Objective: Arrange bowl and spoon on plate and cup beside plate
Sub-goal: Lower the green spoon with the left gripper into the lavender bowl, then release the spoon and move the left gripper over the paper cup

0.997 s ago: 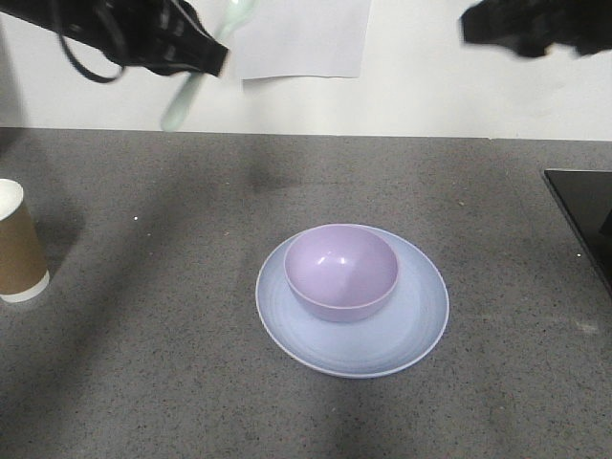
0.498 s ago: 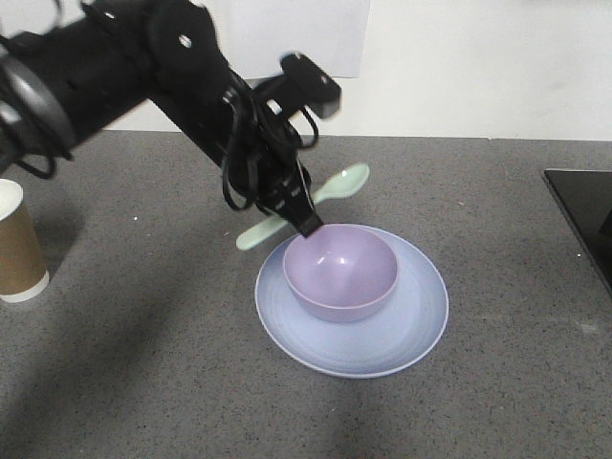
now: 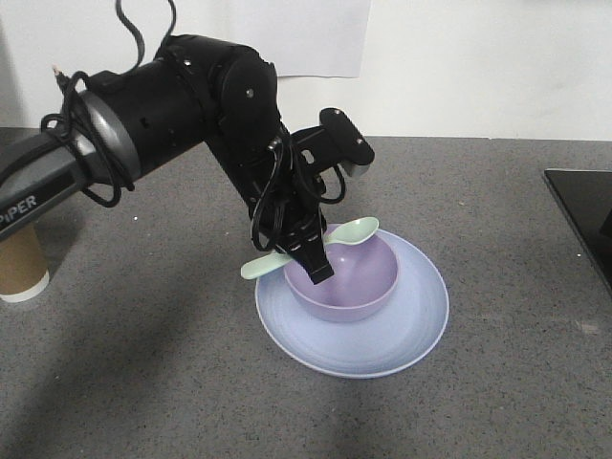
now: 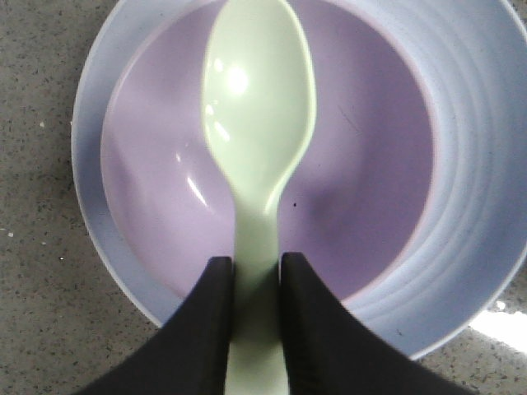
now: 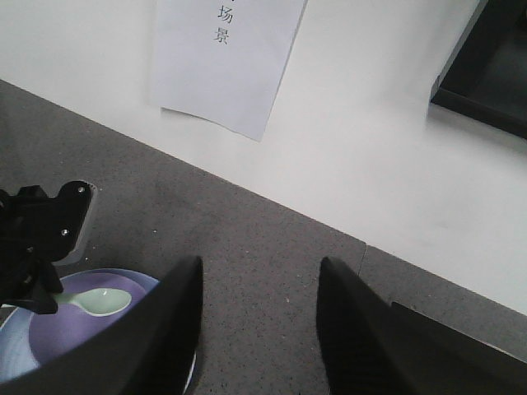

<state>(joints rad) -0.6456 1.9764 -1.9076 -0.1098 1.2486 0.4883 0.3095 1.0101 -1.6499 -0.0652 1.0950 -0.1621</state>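
Mint spoon (image 4: 259, 140) 1 | bowl (image 3: 361, 285) 1 | plate (image 3: 387, 346) 1 | cup (image 3: 19, 266) 1

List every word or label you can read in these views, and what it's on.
"PIPER": on the grey link of the left arm, front view.
"场景": on the white paper sheet on the wall, right wrist view; the frame cuts off the sheet's top.
No text shows on the cup, bowl, plate or spoon.

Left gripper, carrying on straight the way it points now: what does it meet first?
Probably the bowl: the left gripper, shut on the spoon, points down into it, so the spoon would likely touch its inside first.
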